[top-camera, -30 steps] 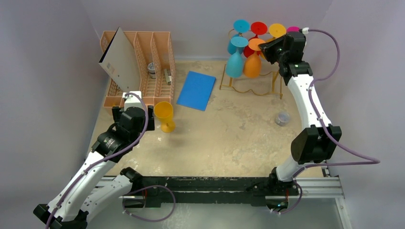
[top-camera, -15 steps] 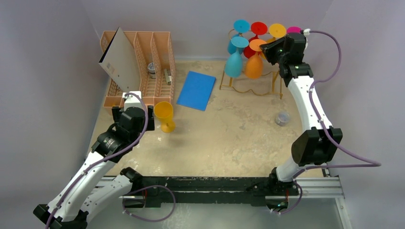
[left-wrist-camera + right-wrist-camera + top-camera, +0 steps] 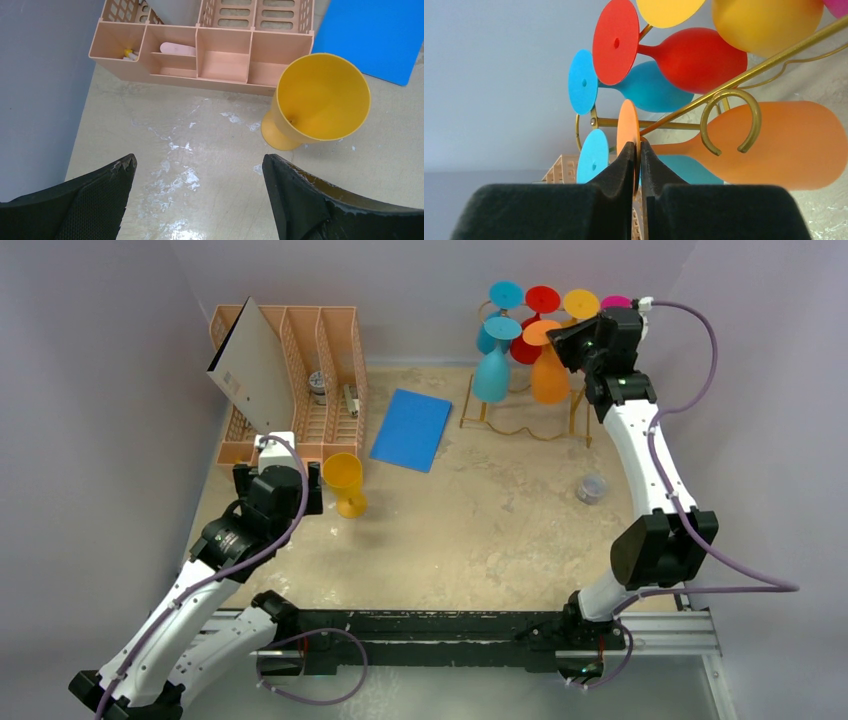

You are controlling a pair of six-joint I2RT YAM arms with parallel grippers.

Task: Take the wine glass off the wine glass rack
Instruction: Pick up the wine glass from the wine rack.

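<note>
Right hand (image 3: 639,150): clenched on the thin foot disc of the orange wine glass (image 3: 784,145), with 1 pad on each face. The disc is edge-on to the wrist camera.

Orange wine glass: not off yet. It hangs bowl-down on the wine glass rack (image 3: 744,77), which stands at the far right of the surface (image 3: 175,130). In the top view the glass is on the side of the rack nearest the right hand. A gold C-shaped hook at the rail end crosses where stem meets bowl; I cannot tell whether it encloses the stem or sits in front of it.

Other glasses on the rack: red glass (image 3: 694,57), blue glass (image 3: 649,90) and yellow glass (image 3: 764,22), all foot-up. A 2nd blue foot disc shows just left of the right hand's fingers.

Left hand (image 3: 199,161): released, fingers spread wide, grasping nothing. It hovers well above the surface at near left.

A yellow cup (image 3: 320,100) stands upright just beyond its right finger, apart from it. The peach organizer (image 3: 200,55) is just behind the cup. The blue sheet (image 3: 370,35) lies flat to the organizer's right.

A small grey pot (image 3: 591,488) sits alone near the right arm.
</note>
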